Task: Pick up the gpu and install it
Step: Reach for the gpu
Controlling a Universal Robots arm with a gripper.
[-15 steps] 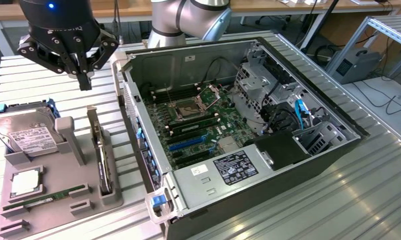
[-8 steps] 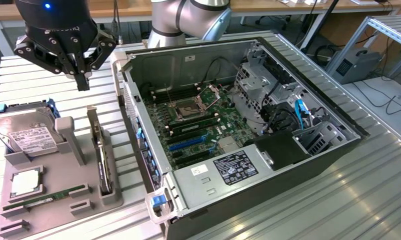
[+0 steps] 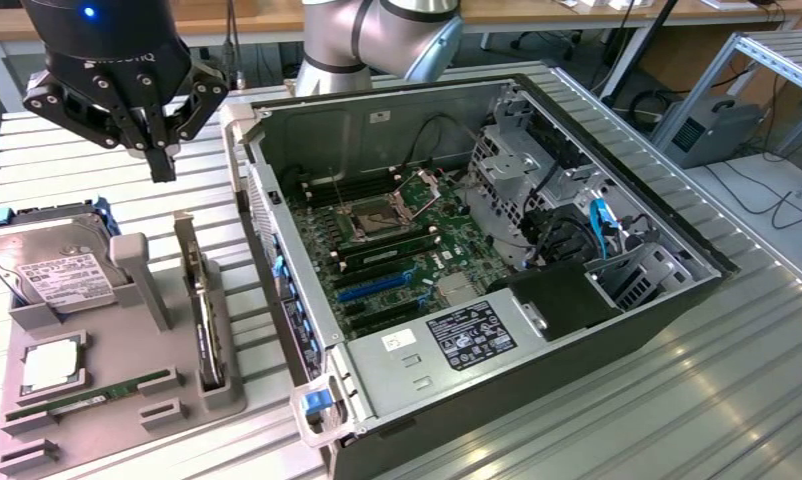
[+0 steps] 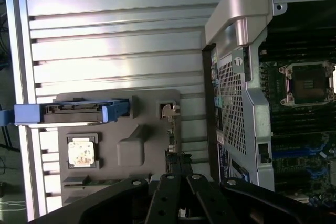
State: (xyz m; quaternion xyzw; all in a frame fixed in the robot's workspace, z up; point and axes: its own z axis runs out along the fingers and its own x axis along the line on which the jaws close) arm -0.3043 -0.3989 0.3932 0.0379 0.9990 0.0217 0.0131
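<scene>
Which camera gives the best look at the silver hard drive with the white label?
The exterior view: the silver hard drive with the white label leans in the grey holder, its labelled face toward the camera. The wrist view catches it edge-on, a thin strip in a blue frame.

Clear air is lying between the gripper (image 3: 161, 168) and the gpu (image 3: 209, 330) beneath it. The case (image 3: 270, 230) is rising close beside, the drive (image 3: 57, 272) sitting opposite, lower down.
</scene>
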